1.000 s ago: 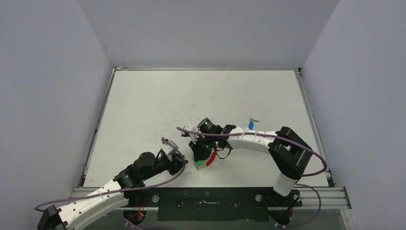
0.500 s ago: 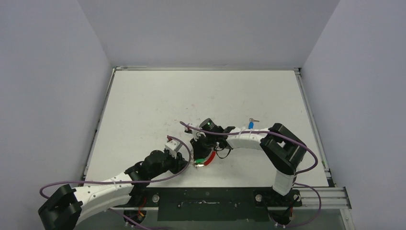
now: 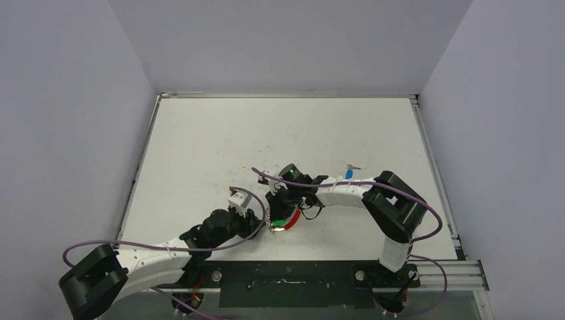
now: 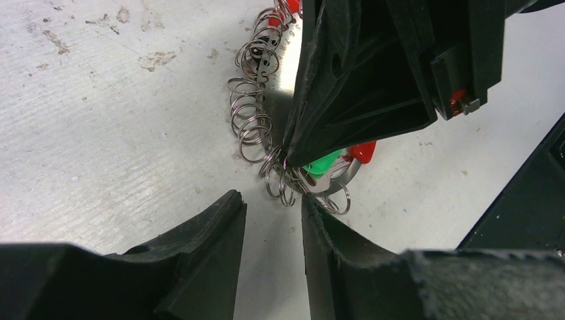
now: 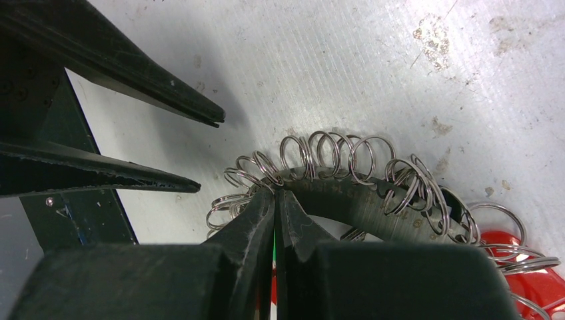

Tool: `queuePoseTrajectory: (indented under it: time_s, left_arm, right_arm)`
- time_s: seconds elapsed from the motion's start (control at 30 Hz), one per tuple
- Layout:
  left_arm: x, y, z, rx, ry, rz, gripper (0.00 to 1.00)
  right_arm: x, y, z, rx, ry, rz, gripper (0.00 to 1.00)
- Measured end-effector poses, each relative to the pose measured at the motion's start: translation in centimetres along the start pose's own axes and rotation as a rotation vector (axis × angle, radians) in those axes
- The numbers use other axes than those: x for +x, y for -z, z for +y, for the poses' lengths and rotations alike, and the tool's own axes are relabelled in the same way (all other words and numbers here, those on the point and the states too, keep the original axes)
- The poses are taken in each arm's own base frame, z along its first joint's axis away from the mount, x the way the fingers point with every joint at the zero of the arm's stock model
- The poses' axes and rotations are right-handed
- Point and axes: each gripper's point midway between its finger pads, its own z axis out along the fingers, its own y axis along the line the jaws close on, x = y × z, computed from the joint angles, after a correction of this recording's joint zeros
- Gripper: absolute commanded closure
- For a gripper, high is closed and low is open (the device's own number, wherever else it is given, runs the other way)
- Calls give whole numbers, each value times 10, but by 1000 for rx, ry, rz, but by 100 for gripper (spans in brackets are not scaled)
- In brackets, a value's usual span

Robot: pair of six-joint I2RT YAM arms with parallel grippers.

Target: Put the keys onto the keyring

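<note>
- Two sets of fingers meet at one spot: the near end of the thin silvery coiled-wire keyring (image 4: 250, 113), which lies flat on the white table (image 3: 200, 147) between the arms.
- My right gripper (image 5: 274, 200) has its fingers pressed together, tips down on the coil. I can't tell whether a wire is nipped between them.
- The small green-headed silver key (image 4: 324, 162) sits right under those tips, against the coil's end loops.
- My left gripper (image 4: 270, 200) has its fingers apart with nothing between them. The end loops lie straight ahead of the gap, just beyond the tips.
- The blue-headed key (image 3: 349, 174) lies well apart, beyond the right forearm, so the right arm is nearer to it.
</note>
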Motion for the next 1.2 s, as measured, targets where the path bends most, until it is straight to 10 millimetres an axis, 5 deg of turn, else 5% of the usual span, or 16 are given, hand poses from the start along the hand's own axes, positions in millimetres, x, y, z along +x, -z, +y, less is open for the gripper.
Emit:
queuePoseTrajectory:
  time_s: [0.5, 0.73, 1.2]
  left_arm:
    - [13, -17, 4, -18, 12, 42, 72]
    - [13, -21, 3, -21, 15, 51, 100]
    - [-8, -6, -9, 61, -80, -46, 100]
  right_arm:
    - [1, 0, 0, -5, 10, 3, 100]
    - [3, 0, 1, -7, 11, 16, 100]
    - [-3, 8, 6, -14, 33, 4, 100]
